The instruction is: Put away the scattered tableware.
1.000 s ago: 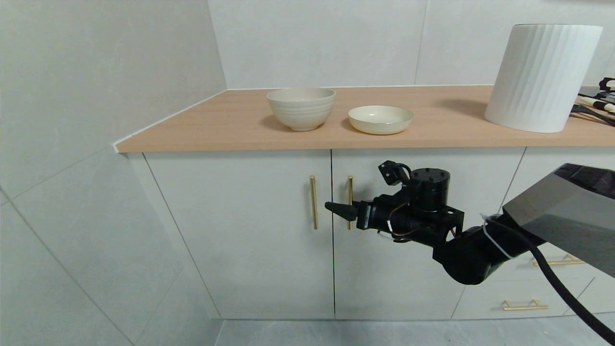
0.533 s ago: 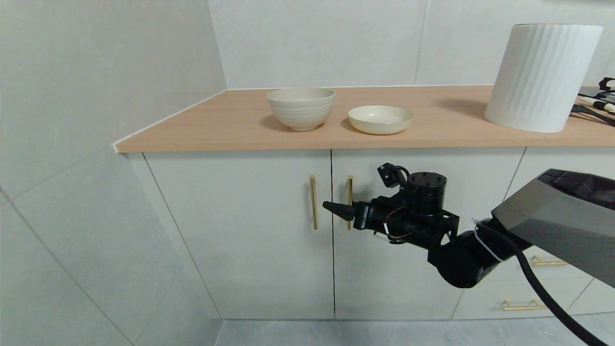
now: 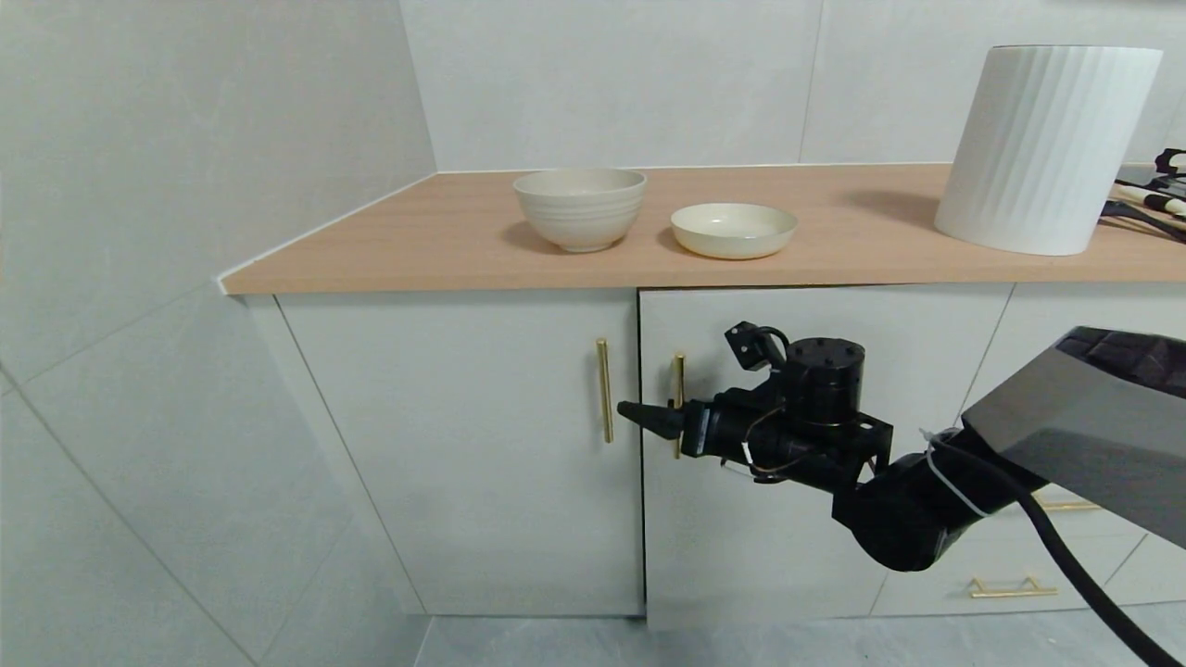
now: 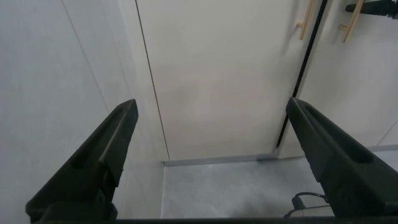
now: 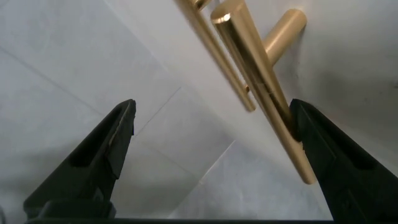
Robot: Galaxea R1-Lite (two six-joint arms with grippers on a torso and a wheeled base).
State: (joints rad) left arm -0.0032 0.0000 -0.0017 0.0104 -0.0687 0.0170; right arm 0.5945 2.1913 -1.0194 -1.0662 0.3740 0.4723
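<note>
A ribbed beige bowl (image 3: 580, 206) and a shallow cream plate (image 3: 733, 229) stand side by side on the wooden countertop (image 3: 417, 250). Below them, my right gripper (image 3: 649, 419) is at the brass handle (image 3: 679, 403) of the right cabinet door (image 3: 741, 537), which stands slightly ajar. In the right wrist view the gripper (image 5: 211, 155) is open and the handle (image 5: 261, 87) lies between the fingers, against one finger (image 5: 329, 162). My left gripper (image 4: 211, 155) hangs open and empty, low before the left cabinet door (image 4: 217, 93).
A tall white ribbed cylinder (image 3: 1047, 148) stands on the counter's right, with utensils (image 3: 1154, 199) beside it. The left door has its own brass handle (image 3: 603, 389). Drawers with brass pulls (image 3: 1010, 585) lie lower right. A tiled wall (image 3: 139, 324) closes the left side.
My right gripper has drawn back slightly with the handle, and the right cabinet door has swung out a little from its closed position.
</note>
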